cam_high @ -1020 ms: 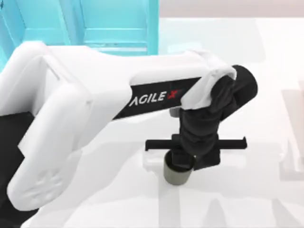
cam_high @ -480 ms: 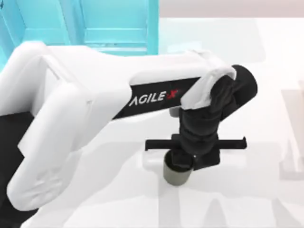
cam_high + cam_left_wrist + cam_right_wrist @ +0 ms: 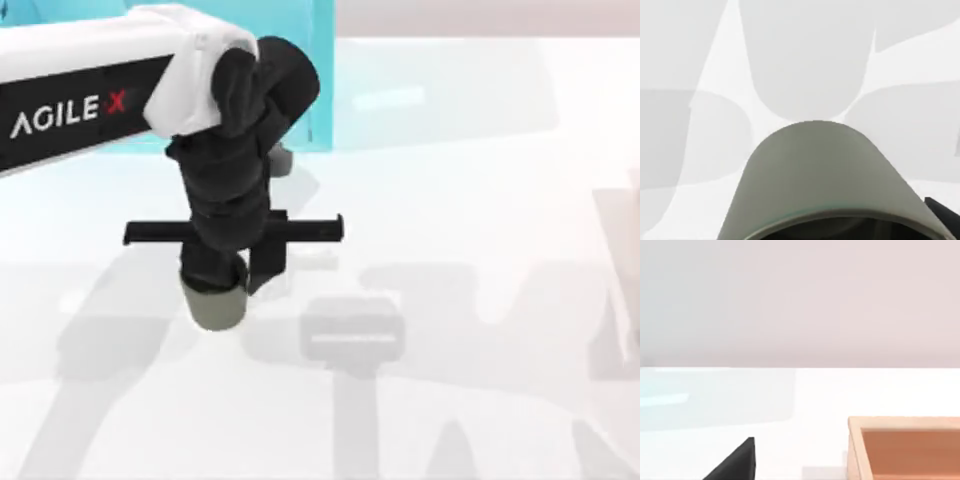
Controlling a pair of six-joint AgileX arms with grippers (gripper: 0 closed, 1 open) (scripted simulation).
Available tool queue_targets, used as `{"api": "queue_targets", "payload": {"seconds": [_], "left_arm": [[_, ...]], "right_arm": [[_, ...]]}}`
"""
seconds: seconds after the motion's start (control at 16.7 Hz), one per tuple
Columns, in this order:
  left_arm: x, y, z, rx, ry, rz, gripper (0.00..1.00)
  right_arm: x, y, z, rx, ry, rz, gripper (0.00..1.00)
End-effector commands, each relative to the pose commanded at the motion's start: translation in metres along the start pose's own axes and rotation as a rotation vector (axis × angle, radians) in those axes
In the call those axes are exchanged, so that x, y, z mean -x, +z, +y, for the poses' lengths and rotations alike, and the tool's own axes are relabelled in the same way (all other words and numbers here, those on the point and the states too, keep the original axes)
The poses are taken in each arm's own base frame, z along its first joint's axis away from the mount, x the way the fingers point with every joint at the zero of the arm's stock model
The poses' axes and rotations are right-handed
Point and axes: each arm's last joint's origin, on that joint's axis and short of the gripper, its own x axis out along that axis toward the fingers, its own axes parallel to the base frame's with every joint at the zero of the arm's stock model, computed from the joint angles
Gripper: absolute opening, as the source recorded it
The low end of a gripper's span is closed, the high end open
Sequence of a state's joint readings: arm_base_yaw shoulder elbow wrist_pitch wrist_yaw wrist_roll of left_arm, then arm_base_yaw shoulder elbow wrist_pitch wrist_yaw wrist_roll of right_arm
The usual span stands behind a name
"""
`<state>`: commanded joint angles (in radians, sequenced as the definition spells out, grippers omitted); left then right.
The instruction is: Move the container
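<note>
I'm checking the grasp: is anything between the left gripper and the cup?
Nothing visible. The left gripper sits directly over the cup, its body covering the cup's top; the left wrist view shows the cup's wall right at the camera.

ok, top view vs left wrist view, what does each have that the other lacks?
Top view only: the white left arm, its end effector over the cup, the turquoise shelf unit at the back, and shadows spread over the table.
Left wrist view only: a close look along the cup's matte tapered wall down to its base.
Both: the olive-grey cup at the end effector, with white table beneath.
</note>
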<state>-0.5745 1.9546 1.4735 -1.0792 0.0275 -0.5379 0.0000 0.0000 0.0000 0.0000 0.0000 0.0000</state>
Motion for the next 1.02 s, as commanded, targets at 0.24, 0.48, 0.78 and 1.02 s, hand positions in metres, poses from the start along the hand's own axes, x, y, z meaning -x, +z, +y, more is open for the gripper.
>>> {"api": "queue_targets", "payload": {"seconds": [0.24, 0.48, 0.78, 1.02], "left_arm": [[0.022, -0.016, 0.106, 0.011, -0.017, -0.009, 0.0], [0.028, -0.041, 0.152, 0.01, -0.028, -0.017, 0.0], [0.028, -0.042, 0.153, 0.006, -0.025, -0.015, 0.0], [0.01, -0.041, 0.155, 0.003, -0.03, -0.021, 0.0]], "right_arm": [[0.0, 0.0, 0.0, 0.0, 0.0, 0.0, 1.0], [0.0, 0.0, 0.0, 0.0, 0.0, 0.0, 1.0], [0.0, 0.0, 0.0, 0.0, 0.0, 0.0, 1.0], [0.0, 0.0, 0.0, 0.0, 0.0, 0.0, 1.0]]}}
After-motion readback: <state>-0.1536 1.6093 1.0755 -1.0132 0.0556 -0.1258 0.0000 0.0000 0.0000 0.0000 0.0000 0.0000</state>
